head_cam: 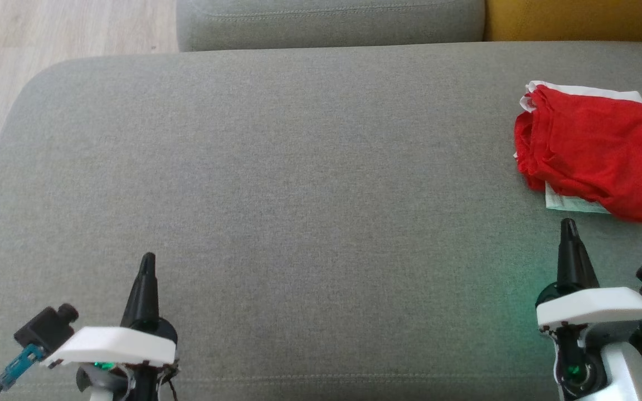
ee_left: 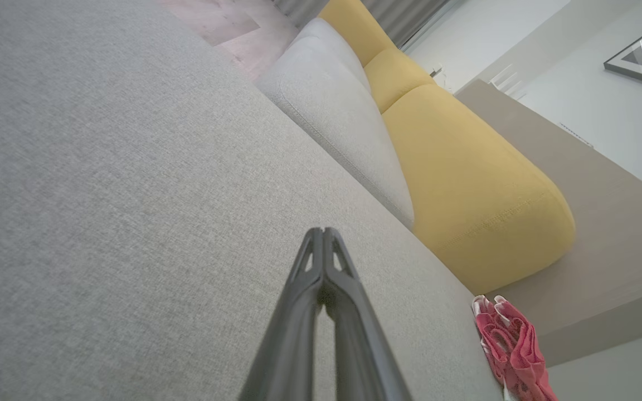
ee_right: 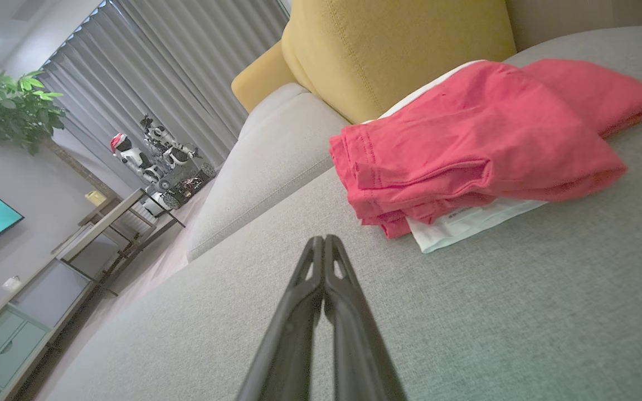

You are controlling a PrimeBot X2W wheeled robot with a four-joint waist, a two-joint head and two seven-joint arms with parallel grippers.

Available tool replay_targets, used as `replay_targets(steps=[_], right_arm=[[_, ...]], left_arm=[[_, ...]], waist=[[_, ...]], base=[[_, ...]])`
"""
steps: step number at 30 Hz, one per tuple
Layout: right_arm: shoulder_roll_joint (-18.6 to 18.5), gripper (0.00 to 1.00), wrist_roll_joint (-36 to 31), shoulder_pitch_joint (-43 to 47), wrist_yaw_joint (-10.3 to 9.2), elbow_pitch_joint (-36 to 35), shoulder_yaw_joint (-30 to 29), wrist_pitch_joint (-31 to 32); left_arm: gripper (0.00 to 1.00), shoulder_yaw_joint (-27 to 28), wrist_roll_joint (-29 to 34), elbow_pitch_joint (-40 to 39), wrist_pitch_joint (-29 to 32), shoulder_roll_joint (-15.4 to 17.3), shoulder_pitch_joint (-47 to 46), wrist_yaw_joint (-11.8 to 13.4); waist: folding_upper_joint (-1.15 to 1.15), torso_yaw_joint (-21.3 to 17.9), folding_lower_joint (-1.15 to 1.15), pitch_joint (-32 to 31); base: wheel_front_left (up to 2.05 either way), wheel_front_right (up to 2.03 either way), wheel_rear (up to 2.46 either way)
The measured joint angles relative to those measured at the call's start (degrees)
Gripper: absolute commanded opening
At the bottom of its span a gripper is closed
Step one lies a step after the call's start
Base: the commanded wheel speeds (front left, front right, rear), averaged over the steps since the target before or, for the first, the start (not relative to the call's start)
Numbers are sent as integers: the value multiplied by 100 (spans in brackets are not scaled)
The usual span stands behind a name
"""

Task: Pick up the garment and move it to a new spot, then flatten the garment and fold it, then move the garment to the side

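Left gripper [head_cam: 147,258] and right gripper [head_cam: 568,222] hover over the seat [head_cam: 298,167], fingers pressed together, empty. Ahead of the right one and slightly rightward lies the garment [head_cam: 588,150], red, bundled at the seat's right edge, long axis crosswise. The right arm is far nearer.

The left gripper [head_cam: 147,259] and right gripper [head_cam: 568,224] each pair slim black tapered fingers [head_cam: 141,301] with an angular white wrist cover [head_cam: 115,345]; a boxy black camera [head_cam: 48,326] trails a blue cable [head_cam: 17,370].
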Motion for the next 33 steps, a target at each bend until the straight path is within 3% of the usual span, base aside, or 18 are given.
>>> replay_targets(steps=[33], right_arm=[[2, 0, 2239, 4, 0, -110, -196, 532]], left_arm=[[0, 232, -1819, 86, 508, 42, -110, 0]], waist=[[0, -65, 0, -140]], base=[[0, 0, 0]])
